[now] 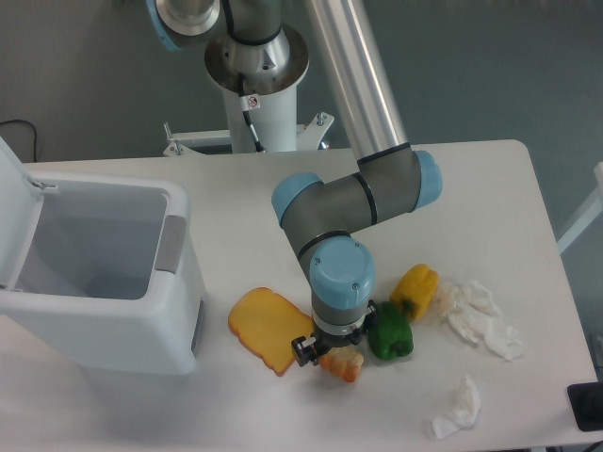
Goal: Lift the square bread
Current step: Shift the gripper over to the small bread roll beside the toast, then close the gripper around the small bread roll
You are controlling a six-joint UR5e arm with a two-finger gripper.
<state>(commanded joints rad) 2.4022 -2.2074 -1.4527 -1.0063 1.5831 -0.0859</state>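
Crumpled white tissue [459, 407] lay nearest the camera at the front edge of the white surface [490, 188], one small wad apart from a larger heap of tissue [480, 315] further back on the right. One yellow pepper [416, 290] sat touching that heap, and one green pepper [391, 331] lay just beside it. One flat yellow-orange toast slice [267, 328] rested near the middle front. One white bin [99, 282] with its lid raised stood at the left.

One square bread [342, 363] sat on the surface between the toast slice and the green pepper, directly under the arm's wrist. It was a small blocky chunk with orange-brown crust and a pale, bumpy patch showing; part of it was hidden by the tool above.

One end effector [332, 350] hung right over the bread, its black fingers showing beside the blue-capped wrist, spread wide open and not closed on the bread. No legible writing showed anywhere.
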